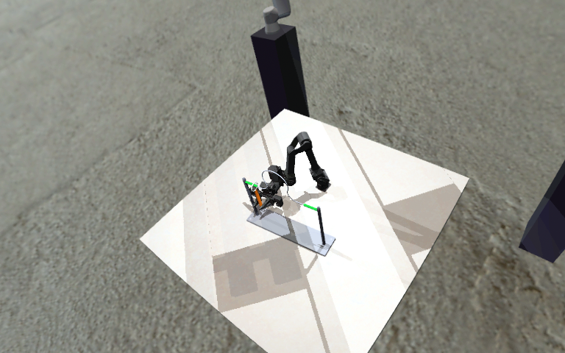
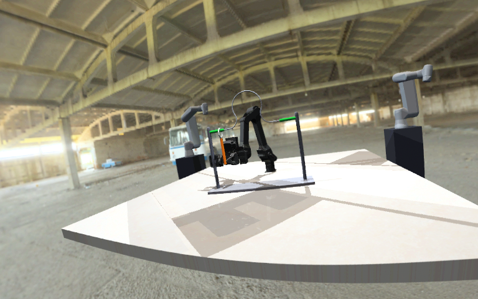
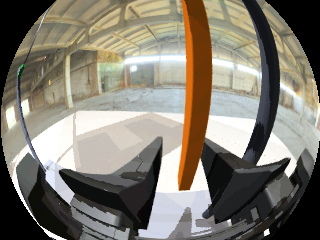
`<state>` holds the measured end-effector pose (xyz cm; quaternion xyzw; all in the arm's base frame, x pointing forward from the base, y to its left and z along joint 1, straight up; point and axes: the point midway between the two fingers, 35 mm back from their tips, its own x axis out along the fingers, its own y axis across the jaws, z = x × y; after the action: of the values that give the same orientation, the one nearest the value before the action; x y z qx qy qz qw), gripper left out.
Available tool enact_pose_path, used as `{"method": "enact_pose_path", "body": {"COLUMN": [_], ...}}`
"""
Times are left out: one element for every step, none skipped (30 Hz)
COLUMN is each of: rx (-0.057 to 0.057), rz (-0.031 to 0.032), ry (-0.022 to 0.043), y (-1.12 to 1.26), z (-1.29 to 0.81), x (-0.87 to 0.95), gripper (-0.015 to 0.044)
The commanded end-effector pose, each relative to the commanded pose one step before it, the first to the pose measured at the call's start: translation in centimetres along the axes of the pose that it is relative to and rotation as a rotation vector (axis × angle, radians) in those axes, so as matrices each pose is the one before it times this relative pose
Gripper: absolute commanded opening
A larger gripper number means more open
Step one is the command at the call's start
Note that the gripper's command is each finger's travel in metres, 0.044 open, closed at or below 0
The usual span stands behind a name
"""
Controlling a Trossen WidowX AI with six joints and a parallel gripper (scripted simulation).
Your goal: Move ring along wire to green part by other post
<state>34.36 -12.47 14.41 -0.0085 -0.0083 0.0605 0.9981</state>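
The orange handle [image 1: 258, 198] [image 2: 223, 151] [image 3: 194, 80] hangs straight down from its small ring [image 2: 220, 137] on the green wire part [image 1: 250, 182] [image 2: 214, 130] next to the left post [image 1: 249, 197] [image 2: 213, 162] [image 3: 267, 67]. My gripper [image 1: 267, 200] [image 2: 228, 155] [image 3: 180, 140] is partly open. The handle's lower end is between its fingers, with a clear gap on the left and very close to the right finger. The thin grey wire [image 1: 274, 168] [image 2: 246, 91] loops upward toward the other green part [image 1: 309, 206] [image 2: 287, 118] at the right post [image 1: 321, 226] [image 2: 300, 147].
The posts stand on a grey base plate [image 1: 306, 240] [image 2: 282, 184] on the white table [image 1: 374, 291] [image 2: 317, 239]. The arm's base [image 1: 321, 182] [image 2: 269, 164] stands behind the wire. Dark pedestals [image 1: 279, 70] [image 2: 403, 147] stand outside the table.
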Motion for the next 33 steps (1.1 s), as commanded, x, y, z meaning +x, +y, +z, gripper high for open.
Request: {"method": "enact_pose_path", "body": {"rx": [0.0028, 0.0, 0.0, 0.0, 0.0, 0.0, 0.0, 0.0, 0.0, 0.0, 0.0, 0.0, 0.0, 0.0, 0.0, 0.0, 0.0, 0.0, -0.0039, 0.0, 0.0, 0.0, 0.0, 0.0, 0.0, 0.0, 0.0, 0.0, 0.0, 0.0, 0.0, 0.0, 0.0], "rz": [-0.00205, 0.0, 0.0, 0.0, 0.0, 0.0, 0.0, 0.0, 0.0, 0.0, 0.0, 0.0, 0.0, 0.0, 0.0, 0.0, 0.0, 0.0, 0.00258, 0.0, 0.0, 0.0, 0.0, 0.0, 0.0, 0.0, 0.0, 0.0, 0.0, 0.0, 0.0, 0.0, 0.0], "ry": [-0.00104, 0.0, 0.0, 0.0, 0.0, 0.0, 0.0, 0.0, 0.0, 0.0, 0.0, 0.0, 0.0, 0.0, 0.0, 0.0, 0.0, 0.0, -0.00052, 0.0, 0.0, 0.0, 0.0, 0.0, 0.0, 0.0, 0.0, 0.0, 0.0, 0.0, 0.0, 0.0, 0.0], "y": [-0.024, 0.0, 0.0, 0.0, 0.0, 0.0, 0.0, 0.0, 0.0, 0.0, 0.0, 0.0, 0.0, 0.0, 0.0, 0.0, 0.0, 0.0, 0.049, 0.0, 0.0, 0.0, 0.0, 0.0, 0.0, 0.0, 0.0, 0.0, 0.0, 0.0, 0.0, 0.0, 0.0], "z": [0.027, 0.0, 0.0, 0.0, 0.0, 0.0, 0.0, 0.0, 0.0, 0.0, 0.0, 0.0, 0.0, 0.0, 0.0, 0.0, 0.0, 0.0, 0.011, 0.0, 0.0, 0.0, 0.0, 0.0, 0.0, 0.0, 0.0, 0.0, 0.0, 0.0, 0.0, 0.0, 0.0], "x": [0.464, 0.0, 0.0, 0.0, 0.0, 0.0, 0.0, 0.0, 0.0, 0.0, 0.0, 0.0, 0.0, 0.0, 0.0, 0.0, 0.0, 0.0, -0.022, 0.0, 0.0, 0.0, 0.0, 0.0, 0.0, 0.0, 0.0, 0.0, 0.0, 0.0, 0.0, 0.0, 0.0], "gripper": [0.016, 0.016, 0.016, 0.016, 0.016, 0.016, 0.016, 0.016, 0.016, 0.016, 0.016, 0.016, 0.016, 0.016, 0.016, 0.016, 0.016, 0.016, 0.0134, 0.0107, 0.0081, 0.0055, 0.0029, 0.0003, -0.0024, -0.005, -0.0076, -0.0102, -0.0129, -0.015, -0.015, -0.015, -0.015]}}
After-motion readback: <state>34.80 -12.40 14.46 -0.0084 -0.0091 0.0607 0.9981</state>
